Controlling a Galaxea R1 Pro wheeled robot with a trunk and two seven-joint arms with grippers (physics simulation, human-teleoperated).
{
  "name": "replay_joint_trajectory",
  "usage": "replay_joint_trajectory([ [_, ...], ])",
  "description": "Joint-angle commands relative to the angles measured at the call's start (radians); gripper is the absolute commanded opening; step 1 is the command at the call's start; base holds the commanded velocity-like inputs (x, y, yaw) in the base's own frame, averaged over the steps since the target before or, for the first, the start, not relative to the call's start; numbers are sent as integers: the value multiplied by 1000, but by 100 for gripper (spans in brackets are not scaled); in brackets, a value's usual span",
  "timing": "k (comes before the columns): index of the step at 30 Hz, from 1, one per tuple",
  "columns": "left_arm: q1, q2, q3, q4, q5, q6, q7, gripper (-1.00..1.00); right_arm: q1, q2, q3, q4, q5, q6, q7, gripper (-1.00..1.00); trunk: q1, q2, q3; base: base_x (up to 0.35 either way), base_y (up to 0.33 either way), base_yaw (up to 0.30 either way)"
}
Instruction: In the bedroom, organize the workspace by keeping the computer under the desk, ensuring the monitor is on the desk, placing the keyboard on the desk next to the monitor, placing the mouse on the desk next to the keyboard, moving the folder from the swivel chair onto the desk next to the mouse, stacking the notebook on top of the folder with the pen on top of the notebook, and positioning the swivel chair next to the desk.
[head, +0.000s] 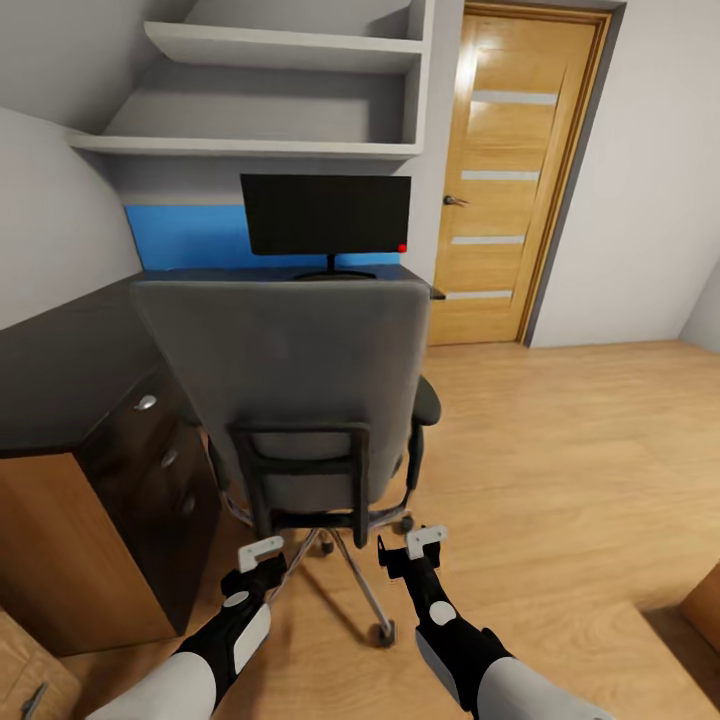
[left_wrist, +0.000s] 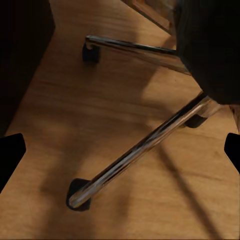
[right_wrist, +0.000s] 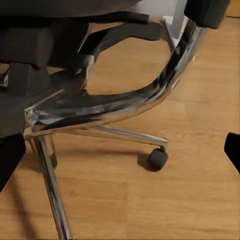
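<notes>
The grey swivel chair (head: 290, 370) stands right in front of me with its back towards me, close against the black-topped desk (head: 60, 360). Behind it the black monitor (head: 325, 213) stands on the desk. My left gripper (head: 262, 553) and right gripper (head: 415, 545) hang low behind the chair's seat, both open and empty. In the left wrist view the left gripper (left_wrist: 120, 155) is over a chrome base leg (left_wrist: 145, 145). The right gripper (right_wrist: 120, 155) faces the chair's chrome armrest support. The chair's back hides its seat; keyboard, mouse, folder, notebook, pen and computer are out of view.
The desk's black drawer unit (head: 160, 460) with a wood side stands at the left. White wall shelves (head: 280, 100) hang above the desk. A wooden door (head: 510, 180) is at the back right, with open wood floor (head: 580, 450) before it. A light-wood cabinet corner (head: 25, 680) sits at bottom left.
</notes>
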Motion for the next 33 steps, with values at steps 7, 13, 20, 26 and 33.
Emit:
replay_joint_trajectory([
  [7,-1,0,1,0,5,-5,-1,100,-1,0,7,3,-2,-3,-8,100,0,0,-1,322,0,0],
  [13,-1,0,1,0,5,-5,-1,100,-1,0,7,3,-2,-4,-8,100,0,0,-1,322,0,0],
  [20,-1,0,1,0,5,-5,-1,100,-1,0,7,3,-2,-4,-8,100,0,0,-1,322,0,0],
  [26,-1,0,1,0,5,-5,-1,100,-1,0,7,3,-2,-4,-8,100,0,0,-1,322,0,0],
  [33,-1,0,1,0,5,-5,-1,100,-1,0,7,3,-1,-4,-8,100,0,0,-1,322,0,0],
])
